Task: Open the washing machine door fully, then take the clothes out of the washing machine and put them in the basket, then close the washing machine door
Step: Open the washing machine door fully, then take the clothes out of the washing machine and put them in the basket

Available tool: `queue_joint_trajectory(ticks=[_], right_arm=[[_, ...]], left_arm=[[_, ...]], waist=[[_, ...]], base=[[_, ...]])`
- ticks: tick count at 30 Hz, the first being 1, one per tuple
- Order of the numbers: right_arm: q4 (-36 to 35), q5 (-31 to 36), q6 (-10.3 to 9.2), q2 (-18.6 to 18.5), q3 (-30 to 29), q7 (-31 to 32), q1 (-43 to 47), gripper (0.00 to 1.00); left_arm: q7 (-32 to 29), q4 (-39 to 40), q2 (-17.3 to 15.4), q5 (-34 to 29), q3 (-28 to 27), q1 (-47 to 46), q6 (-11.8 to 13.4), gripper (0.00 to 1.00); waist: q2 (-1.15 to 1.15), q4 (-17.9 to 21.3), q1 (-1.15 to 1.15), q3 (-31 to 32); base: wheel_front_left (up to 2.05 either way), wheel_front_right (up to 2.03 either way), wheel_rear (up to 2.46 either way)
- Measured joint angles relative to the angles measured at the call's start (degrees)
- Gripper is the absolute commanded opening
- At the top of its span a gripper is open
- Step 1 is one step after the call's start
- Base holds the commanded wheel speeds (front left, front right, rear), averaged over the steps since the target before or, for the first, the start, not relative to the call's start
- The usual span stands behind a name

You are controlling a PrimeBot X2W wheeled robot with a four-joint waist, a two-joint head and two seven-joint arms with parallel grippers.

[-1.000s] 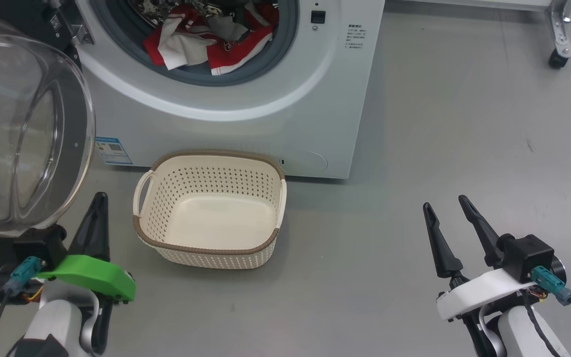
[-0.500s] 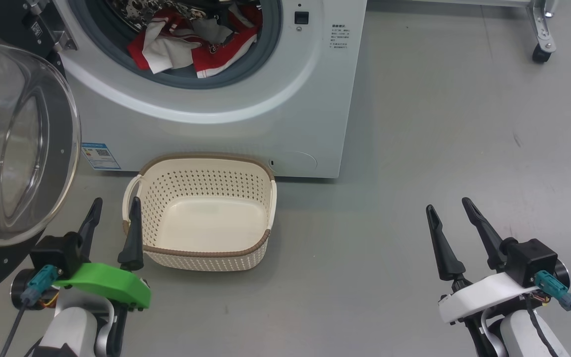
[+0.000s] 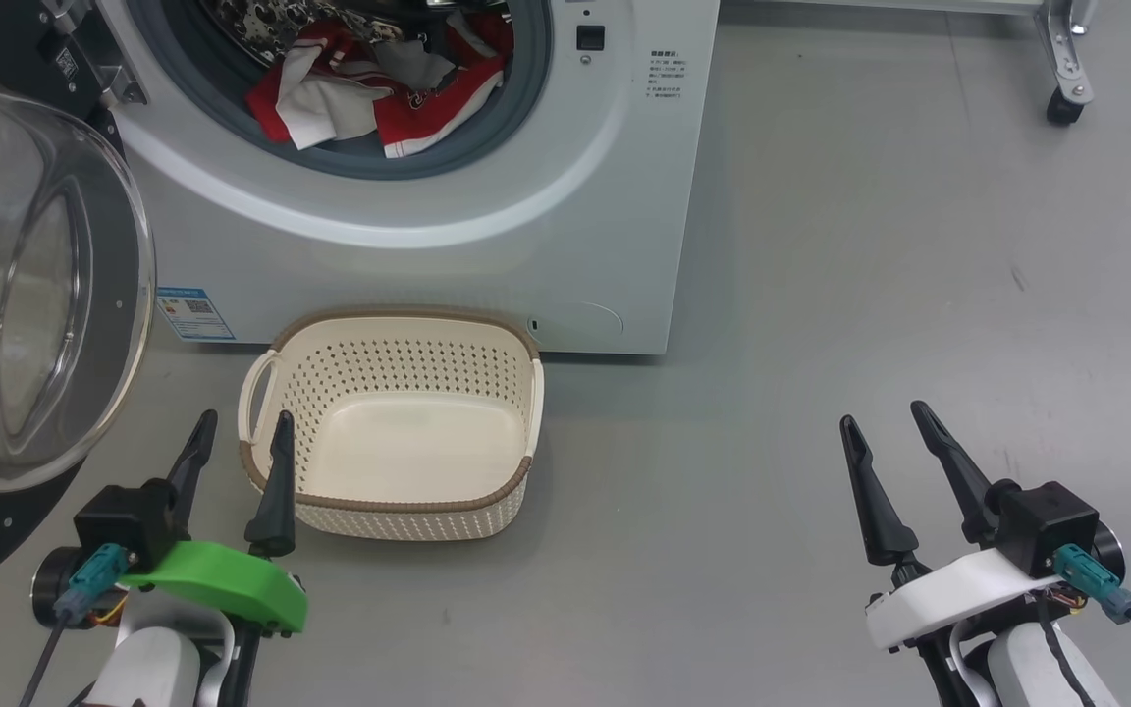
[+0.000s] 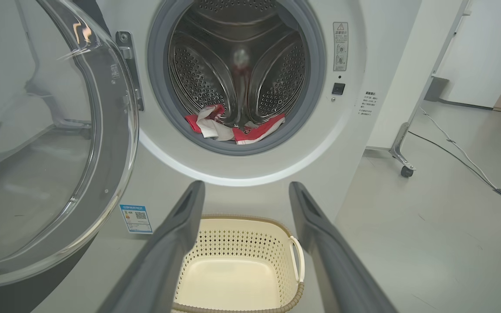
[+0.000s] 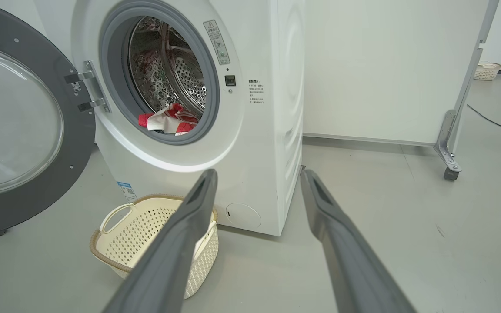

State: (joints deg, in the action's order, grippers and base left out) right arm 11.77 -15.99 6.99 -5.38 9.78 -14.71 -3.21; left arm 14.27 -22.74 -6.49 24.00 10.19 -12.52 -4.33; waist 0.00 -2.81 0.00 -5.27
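The washing machine (image 3: 546,226) stands with its door (image 3: 35,285) swung wide to the left, its glass bulging outward. Red and white clothes (image 3: 369,93) lie heaped at the bottom of the round opening. A cream basket (image 3: 399,319) sits on the grey floor (image 3: 821,295) just in front of the machine. The left hand (image 3: 244,422), fingers spread, hovers by the basket's left end. The right hand (image 3: 884,414), fingers also apart, hangs well off to the right.
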Motion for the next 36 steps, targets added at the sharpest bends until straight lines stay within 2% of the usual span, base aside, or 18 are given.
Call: queue_joint_trajectory(ticks=[11,16,36], right_arm=[[-0.87,0.43,-0.04,0.60,-1.60,0.00,0.24,1.00],[-2.11,-2.07,-0.08,1.65,-3.50,0.00,0.29,1.00],[-2.25,-0.43,-0.08,1.65,-3.08,0.00,0.83,1.00]], left_arm=[[0.01,1.03,0.16,-0.43,-0.47,0.83,0.01,1.00],[0.01,1.38,0.23,-0.58,-0.64,1.19,0.01,1.00],[0.01,2.65,0.76,-0.64,-1.56,1.41,0.02,1.00]], waist=[[0.00,0.11,0.00,0.37],[0.00,0.12,0.00,0.29],[0.00,-0.29,0.00,-0.73]], base=[[0.00,0.00,0.00],[0.00,0.00,0.00],[0.00,0.00,0.00]])
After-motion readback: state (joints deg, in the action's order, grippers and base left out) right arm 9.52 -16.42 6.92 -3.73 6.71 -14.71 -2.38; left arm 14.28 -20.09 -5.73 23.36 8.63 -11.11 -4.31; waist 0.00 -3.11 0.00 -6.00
